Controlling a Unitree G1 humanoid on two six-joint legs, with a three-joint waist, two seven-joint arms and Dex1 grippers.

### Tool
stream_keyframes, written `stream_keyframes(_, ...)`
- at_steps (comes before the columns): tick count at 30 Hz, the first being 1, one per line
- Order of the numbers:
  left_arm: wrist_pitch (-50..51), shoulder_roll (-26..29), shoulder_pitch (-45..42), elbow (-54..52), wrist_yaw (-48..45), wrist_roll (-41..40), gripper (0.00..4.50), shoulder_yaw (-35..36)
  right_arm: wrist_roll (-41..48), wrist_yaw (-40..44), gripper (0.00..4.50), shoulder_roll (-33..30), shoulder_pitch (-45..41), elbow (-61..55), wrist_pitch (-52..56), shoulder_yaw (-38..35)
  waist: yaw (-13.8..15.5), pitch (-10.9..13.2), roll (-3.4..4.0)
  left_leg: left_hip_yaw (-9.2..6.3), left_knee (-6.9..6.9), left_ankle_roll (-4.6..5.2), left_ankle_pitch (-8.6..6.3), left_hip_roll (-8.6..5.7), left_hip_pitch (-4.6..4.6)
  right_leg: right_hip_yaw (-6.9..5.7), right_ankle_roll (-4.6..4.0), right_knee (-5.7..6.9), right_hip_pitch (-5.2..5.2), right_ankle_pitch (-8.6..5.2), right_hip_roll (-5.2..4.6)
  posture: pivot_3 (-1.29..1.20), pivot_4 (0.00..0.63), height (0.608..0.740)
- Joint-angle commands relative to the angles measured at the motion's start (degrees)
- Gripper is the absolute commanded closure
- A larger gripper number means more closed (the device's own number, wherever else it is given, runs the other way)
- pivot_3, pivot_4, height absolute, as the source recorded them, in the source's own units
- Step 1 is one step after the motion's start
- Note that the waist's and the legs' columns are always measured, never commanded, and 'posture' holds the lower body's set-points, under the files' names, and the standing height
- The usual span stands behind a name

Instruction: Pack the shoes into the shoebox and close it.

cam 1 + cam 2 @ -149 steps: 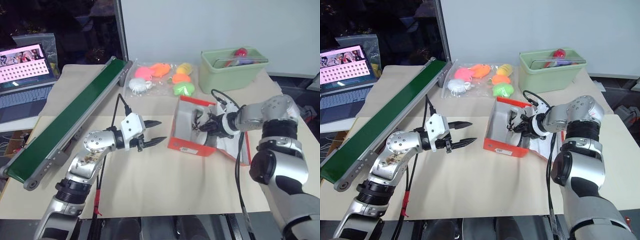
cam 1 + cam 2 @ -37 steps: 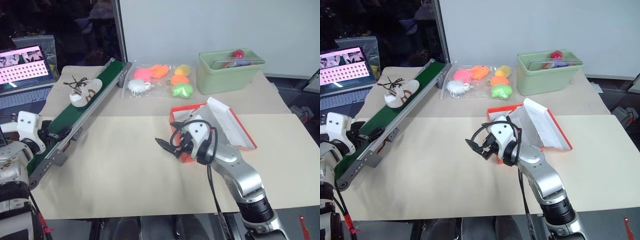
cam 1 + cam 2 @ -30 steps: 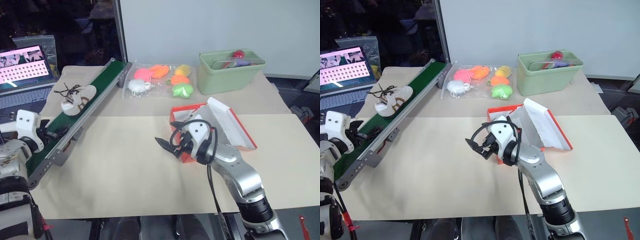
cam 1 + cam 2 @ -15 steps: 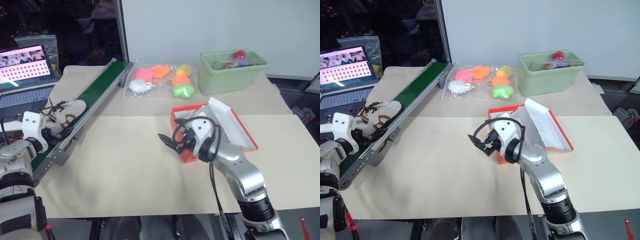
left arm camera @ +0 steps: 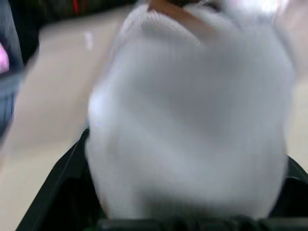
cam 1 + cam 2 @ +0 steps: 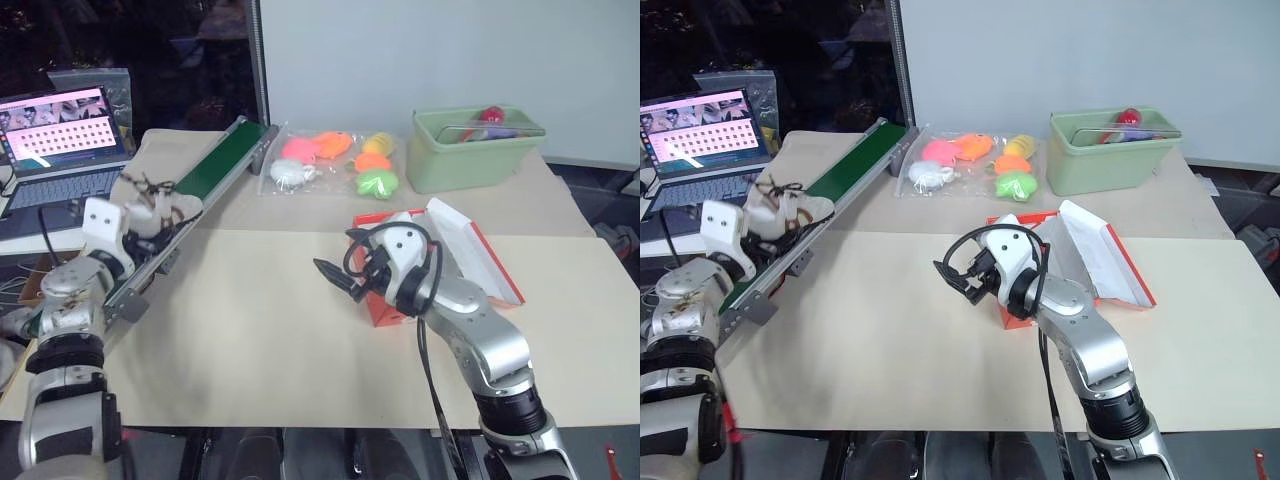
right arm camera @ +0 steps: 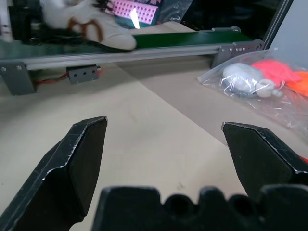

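Head views: compared with earlier, shoe (image 6: pixel 782 212) no longer riding alone down the green conveyor (image 6: pixel 845 170); now sits at the near end of the belt with the left gripper (image 6: pixel 758 232) closed in around it. Means the pickup of this shoe looks underway, carry to the box still ahead. Left arm bent at the elbow, forearm reaching level along the belt's near end, white wrist block just behind the shoe. Shoebox (image 6: pixel 462 262) lies open mid-table on the beige mat (image 6: pixel 250 330), lid flap propped back, well apart from the shoe. Right gripper (image 6: pixel 335 275) hovers above the mat just beside the box's front corner, pointing level toward the conveyor, fingers spread wide, nothing between them. Bag of coloured toys (image 6: pixel 330 160) and green bin (image 6: pixel 475 150) at the far side, laptop (image 6: pixel 62 150) beyond the belt.

Left wrist view: whitish shoe (image 5: pixel 192 125) pressed right up between the black fingers (image 5: pixel 55 192), blurred; looks gripped, though firmness of hold cannot be told.

Right wrist view: black fingers (image 7: pixel 79 159) far apart over bare mat; shoe (image 7: pixel 91 24) and left gripper visible across on the belt.
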Motion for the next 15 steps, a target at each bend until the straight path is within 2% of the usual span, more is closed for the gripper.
stream_keyframes(1,3.35,-2.3,-1.22,-15.67,5.31,-1.0,0.8,-0.41,3.74,-2.26,0.0,2.31,-2.15,0.21,4.01,-4.39,-0.27,0.0,0.0,0.0,-0.01,0.0,0.0,0.0,0.01,0.0,0.0,0.0,0.0,0.0,0.0,0.0,0.15,0.729)
stream_keyframes(3,8.01,-5.96,-0.57,-25.71,7.01,-2.48,0.8,-3.0,8.39,-5.22,0.0,6.09,-4.32,2.36,9.18,-9.14,-0.33,0.0,0.0,-0.01,-0.01,0.0,0.0,0.0,0.0,0.01,0.0,0.02,0.0,0.0,0.0,0.0,0.15,0.729)
stream_keyframes(8,16.95,-13.04,3.57,-39.24,8.61,-5.14,0.8,-8.52,21.05,-11.84,0.0,14.81,-9.09,6.71,20.81,-21.15,-0.72,0.0,0.01,0.01,-0.02,0.0,-0.01,0.0,0.07,0.08,0.0,0.14,0.0,0.01,0.0,0.0,0.15,0.729)
stream_keyframes(12,21.11,-18.74,7.38,-45.73,9.68,-6.68,0.8,-13.42,36.61,-19.96,0.0,22.13,-13.69,12.05,28.97,-33.09,-1.48,0.0,0.01,0.0,-0.06,0.01,0.0,0.02,0.07,0.09,0.0,0.16,-0.01,0.01,0.01,0.0,0.15,0.729)
stream_keyframes(15,22.42,-21.32,8.06,-47.84,9.81,-6.1,0.8,-16.47,47.02,-27.1,0.0,24.67,-16.22,16.46,31.48,-38.75,-1.56,0.0,0.02,-0.01,-0.03,0.01,0.0,-0.01,0.04,0.08,-0.01,0.13,-0.01,0.01,-0.01,0.0,0.15,0.729)
